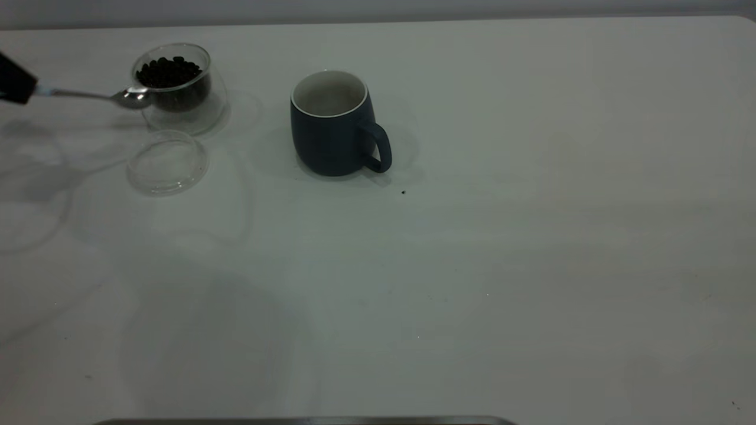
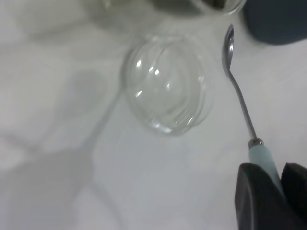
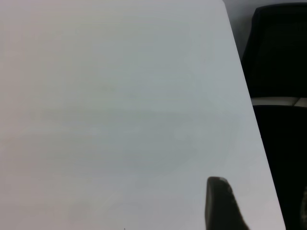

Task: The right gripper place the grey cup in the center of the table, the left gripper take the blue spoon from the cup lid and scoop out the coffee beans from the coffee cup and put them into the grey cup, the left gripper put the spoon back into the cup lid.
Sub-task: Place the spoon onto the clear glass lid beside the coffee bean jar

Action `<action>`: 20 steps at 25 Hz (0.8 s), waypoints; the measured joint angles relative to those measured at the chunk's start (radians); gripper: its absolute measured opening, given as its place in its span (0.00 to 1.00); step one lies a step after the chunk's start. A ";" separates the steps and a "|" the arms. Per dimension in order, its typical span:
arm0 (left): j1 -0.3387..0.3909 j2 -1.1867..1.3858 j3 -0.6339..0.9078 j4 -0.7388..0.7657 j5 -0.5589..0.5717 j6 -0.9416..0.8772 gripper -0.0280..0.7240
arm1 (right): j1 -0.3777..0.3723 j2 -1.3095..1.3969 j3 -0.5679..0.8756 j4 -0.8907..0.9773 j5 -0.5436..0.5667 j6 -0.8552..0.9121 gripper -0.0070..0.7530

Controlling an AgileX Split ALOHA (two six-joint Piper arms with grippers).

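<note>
My left gripper (image 1: 28, 88) enters at the far left edge and is shut on the pale blue handle of the blue spoon (image 1: 88, 94). The spoon reaches level toward the coffee cup (image 1: 177, 88), its bowl just at the cup's left wall and looking empty. The coffee beans (image 1: 168, 71) fill the glass cup. In front of it the cup lid (image 1: 168, 162) lies with nothing in it. The grey cup (image 1: 333, 124) stands upright near the table's (image 1: 531, 236) middle, handle to the right. The left wrist view shows the left gripper (image 2: 278, 175), spoon (image 2: 238, 93), lid (image 2: 168, 86) and grey cup (image 2: 278, 19). My right gripper (image 3: 263, 201) hangs open over bare table.
One stray bean (image 1: 403, 192) lies on the table just right of the grey cup. A dark strip (image 1: 307, 421) runs along the near edge. In the right wrist view the table edge (image 3: 244, 96) borders a black object (image 3: 278, 48) beyond it.
</note>
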 joint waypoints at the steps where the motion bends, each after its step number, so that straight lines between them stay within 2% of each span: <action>1: 0.003 0.000 0.000 0.000 0.000 0.001 0.20 | 0.000 0.000 0.000 0.000 0.000 0.000 0.49; 13: -0.007 0.086 0.001 -0.005 0.001 -0.021 0.20 | 0.000 0.000 0.000 0.000 0.000 0.000 0.49; 20: -0.007 0.091 0.001 -0.058 0.001 -0.044 0.20 | 0.000 0.000 0.000 0.000 0.000 0.000 0.49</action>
